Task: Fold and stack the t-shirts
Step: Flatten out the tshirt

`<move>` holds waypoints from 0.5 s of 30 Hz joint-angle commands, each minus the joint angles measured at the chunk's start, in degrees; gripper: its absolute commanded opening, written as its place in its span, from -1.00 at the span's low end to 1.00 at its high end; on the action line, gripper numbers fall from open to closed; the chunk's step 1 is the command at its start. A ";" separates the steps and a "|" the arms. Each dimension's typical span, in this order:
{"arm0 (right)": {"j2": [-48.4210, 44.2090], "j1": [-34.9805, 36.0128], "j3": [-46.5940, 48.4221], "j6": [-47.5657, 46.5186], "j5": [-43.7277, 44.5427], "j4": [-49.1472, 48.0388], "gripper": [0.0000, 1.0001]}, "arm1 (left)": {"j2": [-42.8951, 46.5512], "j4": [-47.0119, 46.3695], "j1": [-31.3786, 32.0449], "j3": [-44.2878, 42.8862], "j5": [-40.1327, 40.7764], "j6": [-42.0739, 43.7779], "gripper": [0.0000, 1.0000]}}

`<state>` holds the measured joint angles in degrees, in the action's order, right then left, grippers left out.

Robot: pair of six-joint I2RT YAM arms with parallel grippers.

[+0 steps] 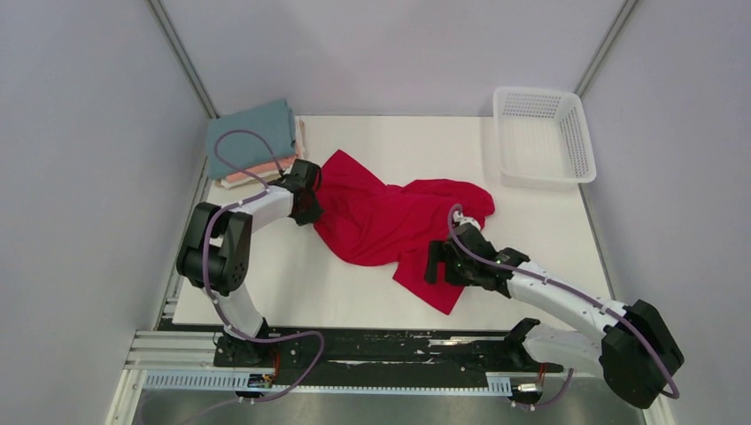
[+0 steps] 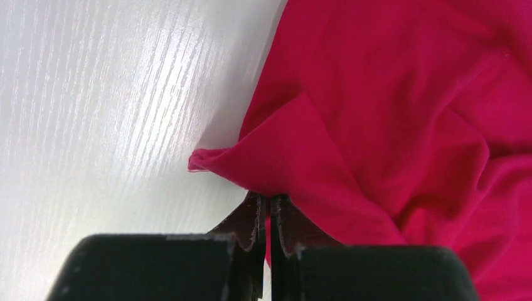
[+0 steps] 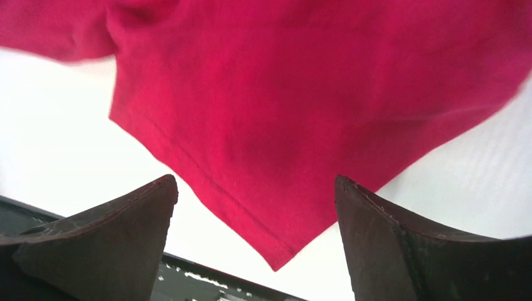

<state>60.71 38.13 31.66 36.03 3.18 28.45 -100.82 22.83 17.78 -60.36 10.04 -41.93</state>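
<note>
Left gripper (image 2: 270, 202): fingers pressed together on a folded edge of the red t-shirt (image 1: 381, 221), at the garment's left margin. Right gripper (image 3: 255, 182): fingers spread wide apart and gripping nothing, poised at the shirt's pointed lower corner, whose stitched hem lies between the two fingertips in the right wrist view, close to the near edge of the white table (image 1: 292, 292). The red t-shirt lies crumpled and unfolded across the middle of the table, running from the left gripper to the right one. In the far-left corner, just beyond the left gripper, a teal t-shirt (image 1: 252, 133) rests folded on top of a salmon-pink t-shirt (image 1: 259, 168). A white mesh basket (image 1: 540, 137) stands at the far-right corner, apart from the red cloth.
</note>
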 commanded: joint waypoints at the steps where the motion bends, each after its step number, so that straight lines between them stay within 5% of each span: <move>1: 4.78 7.28 1.61 3.47 3.16 2.62 0.85 | 4.06 0.22 0.25 6.37 -2.08 -1.98 -1.00; 8: 14.06 15.02 5.52 7.47 8.15 7.98 0.76 | 15.00 -0.22 0.37 18.49 -4.28 -5.70 -1.00; 15: 18.74 16.44 3.28 11.71 8.83 9.73 0.39 | 22.18 1.74 0.54 22.99 -2.87 -6.92 -1.00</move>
<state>75.64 53.49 37.21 42.06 12.49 34.65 -81.36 19.59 18.02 -39.29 6.39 -47.29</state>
